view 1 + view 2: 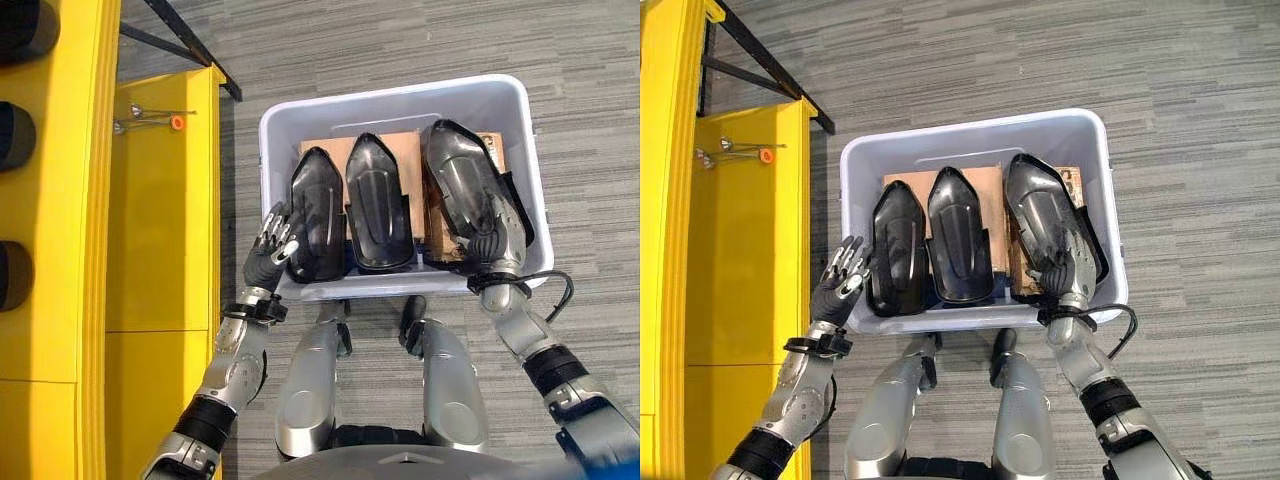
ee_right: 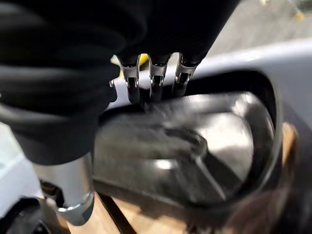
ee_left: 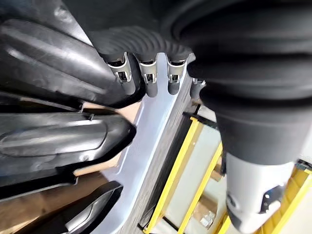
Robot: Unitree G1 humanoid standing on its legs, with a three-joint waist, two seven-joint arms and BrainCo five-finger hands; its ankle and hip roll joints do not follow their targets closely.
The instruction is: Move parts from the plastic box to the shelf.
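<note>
- Three glossy black moulded parts lay side by side in the plastic box (image 1: 530, 150), resting on a sheet of cardboard (image 1: 400, 150), with their pointed ends away from the robot.
- The right hand (image 1: 1058, 268) rested on the near end of the right part (image 1: 462, 180), its fingers (image 2: 154, 80) laid down over the shiny upper face. The fingers were open and had not closed on the part.
- The left hand (image 1: 272, 243) hovered at the near left corner of the box, just beside the left part (image 1: 316, 210), fingers relaxed and slightly spread, holding nothing.
- The middle part (image 1: 378, 200) lay between the hands, untouched.
- The yellow shelf (image 1: 160, 230) stood just outside the left hand, beyond the box wall.
- The parts looked like stiff, thin plastic shells: probably light, unlikely to flex, and slick on the polished face.
- A grip across the smooth top would likely slide, so the raised side edges looked the safer hold, with the thumb under the rim.
- Being long, a part held by one end would probably tip, so a hold nearer the middle seemed wiser.
</note>
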